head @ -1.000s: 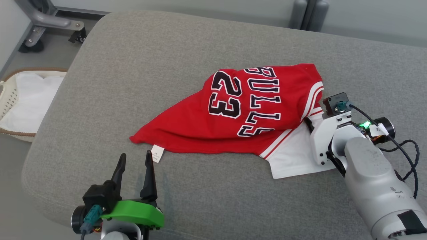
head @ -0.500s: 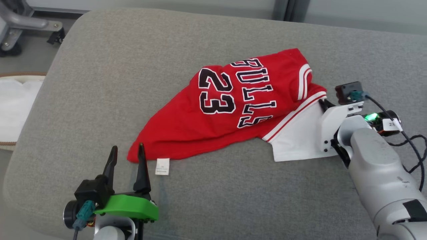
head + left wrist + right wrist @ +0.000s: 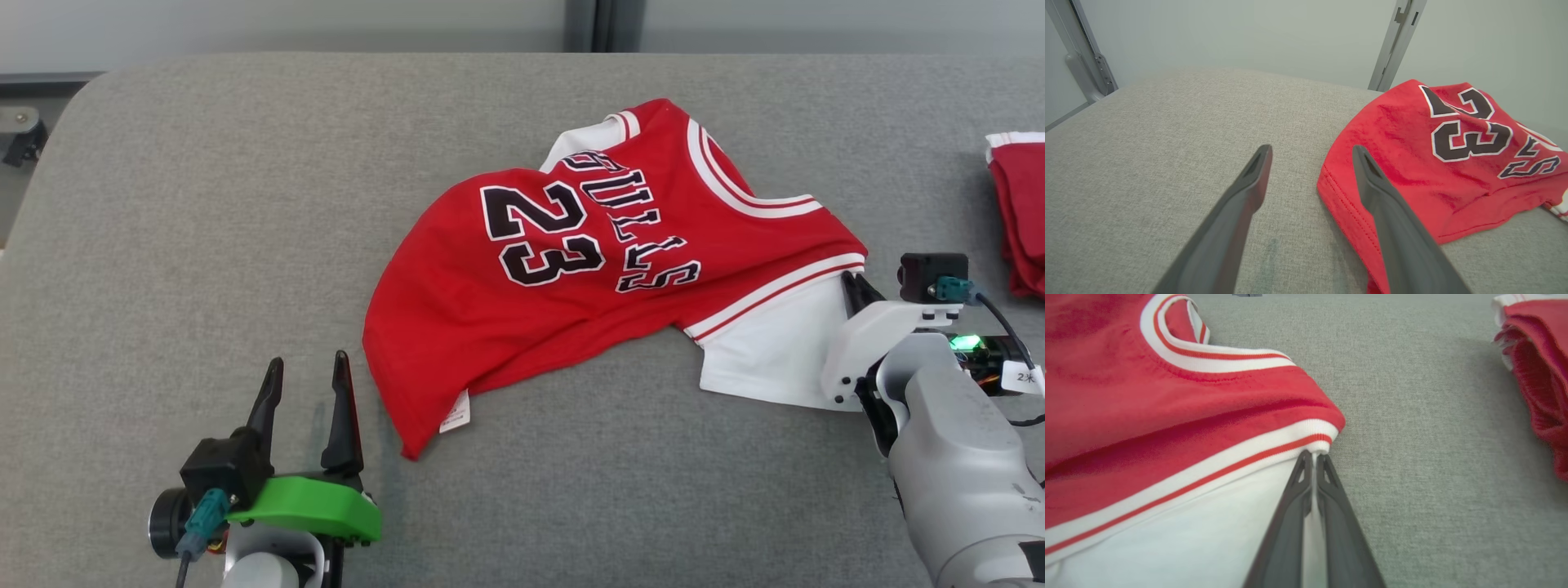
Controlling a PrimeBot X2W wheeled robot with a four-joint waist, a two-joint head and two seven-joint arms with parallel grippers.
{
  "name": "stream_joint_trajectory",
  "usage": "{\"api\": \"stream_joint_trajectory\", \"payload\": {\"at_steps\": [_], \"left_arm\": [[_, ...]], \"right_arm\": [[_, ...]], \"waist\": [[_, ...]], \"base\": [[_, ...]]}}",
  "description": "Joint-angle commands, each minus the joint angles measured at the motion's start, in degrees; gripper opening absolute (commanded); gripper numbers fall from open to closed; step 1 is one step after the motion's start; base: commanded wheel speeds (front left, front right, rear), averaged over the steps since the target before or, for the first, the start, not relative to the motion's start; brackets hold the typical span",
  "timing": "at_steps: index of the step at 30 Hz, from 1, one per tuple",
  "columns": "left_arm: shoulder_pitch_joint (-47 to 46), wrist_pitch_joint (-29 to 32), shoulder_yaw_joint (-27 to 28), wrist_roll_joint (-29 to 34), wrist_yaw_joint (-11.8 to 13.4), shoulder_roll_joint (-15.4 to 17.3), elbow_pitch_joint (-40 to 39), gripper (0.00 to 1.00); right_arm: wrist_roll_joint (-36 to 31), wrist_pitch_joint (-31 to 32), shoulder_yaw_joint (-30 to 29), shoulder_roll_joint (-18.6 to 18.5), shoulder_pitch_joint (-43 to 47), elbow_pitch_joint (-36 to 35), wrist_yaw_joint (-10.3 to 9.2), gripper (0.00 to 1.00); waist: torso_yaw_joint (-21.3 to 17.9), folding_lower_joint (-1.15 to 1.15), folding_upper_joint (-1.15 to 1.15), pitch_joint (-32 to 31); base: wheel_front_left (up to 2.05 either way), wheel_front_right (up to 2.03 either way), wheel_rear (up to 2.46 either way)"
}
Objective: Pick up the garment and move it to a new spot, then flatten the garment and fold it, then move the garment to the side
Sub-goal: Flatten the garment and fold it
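Observation:
The garment (image 3: 571, 269) is a red jersey with black "23" lettering and white trim, lying crumpled at the centre of the grey cushion (image 3: 204, 204). My right gripper (image 3: 853, 286) is shut on the garment's white sleeve edge at its right side. In the right wrist view the right gripper (image 3: 1312, 457) has its fingers pressed together with white cloth (image 3: 1167, 547) pinched between them. My left gripper (image 3: 304, 366) stands open at the lower left, just left of the garment's lower red corner. In the left wrist view the left gripper (image 3: 1310, 151) has the garment (image 3: 1437, 163) beside its right finger.
Another red and white piece of clothing (image 3: 1020, 212) lies at the cushion's far right edge, also seen in the right wrist view as a bunched red piece of clothing (image 3: 1539, 375). Bare grey cushion spreads to the left and front. A pale wall rises behind.
The right gripper has shut on the sleeve edge and dragged the garment rightward, opening out its collar side. The camera has turned right. The left gripper stays open.

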Motion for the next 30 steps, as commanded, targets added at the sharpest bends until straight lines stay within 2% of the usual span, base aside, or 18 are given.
{"api": "stream_joint_trajectory", "payload": {"at_steps": [1, 6, 7, 8, 9, 13, 18, 25, 30], "left_arm": [[-0.9, -0.02, 0.41, 0.3, -0.31, 0.14, 0.58, 1.0], [-1.71, -0.02, 0.42, -1.57, -1.5, 0.15, 4.14, 1.0], [-1.84, -0.02, 0.2, -2.47, -1.9, 0.14, 5.03, 1.0], [-2.12, -0.02, -0.02, -3.57, -2.34, 0.15, 6.14, 1.0], [-2.44, -0.01, -0.3, -4.59, -2.75, 0.15, 7.23, 1.0], [-4.6, 0.84, -2.16, -9.12, -4.37, 0.15, 12.44, 1.0], [-7.63, 4.25, -3.51, -11.56, -5.47, 0.6, 17.84, 1.0], [-13.59, 4.22, -5.03, -8.0, -5.04, 4.35, 22.01, 1.0], [-18.77, 5.94, -7.29, -4.89, -5.42, 7.4, 26.11, 1.0]], "right_arm": [[-0.18, -0.54, -0.52, -0.03, 1.0, -0.59, -0.11, 0.0], [-0.84, -1.02, -1.33, 0.24, 1.73, -2.1, -0.11, 0.01], [-0.9, -1.02, -1.39, 0.33, 1.82, -2.37, -0.11, 0.18], [-0.96, -1.32, -1.44, 0.51, 1.93, -2.92, -0.11, 0.85], [-0.92, -1.6, -1.48, 0.64, 2.07, -3.36, -0.11, 1.0], [-0.35, -2.25, -0.72, 1.33, 2.84, -5.24, -0.1, 1.0], [1.07, -3.06, 1.28, 1.85, 4.44, -9.16, -0.1, 1.0], [3.85, -3.42, 5.47, 2.25, 7.23, -17.7, -0.1, 1.0], [6.39, -1.39, 8.66, 2.41, 9.47, -24.26, -0.1, 1.0]], "waist": [[-1.93, 0.0, 0.0, -0.15], [-3.32, 0.0, 0.0, -0.31], [-3.49, 0.0, 0.0, -0.36], [-3.66, 0.0, 0.0, -0.43], [-3.78, 0.0, 0.0, -0.49], [-4.49, 0.0, 0.0, -0.78], [-5.78, 0.0, 0.0, -0.81], [-8.16, 0.0, 0.0, 0.65], [-9.81, 0.0, 0.0, 2.13]], "base": [[0.0, 0.0, 0.0], [0.0, 0.0, 0.0], [0.0, 0.0, 0.0], [0.0, 0.0, 0.0], [0.0, 0.0, 0.0], [0.0, 0.0, 0.0], [0.0, 0.0, 0.0], [0.0, 0.0, 0.0], [0.0, 0.0, 0.0]]}}
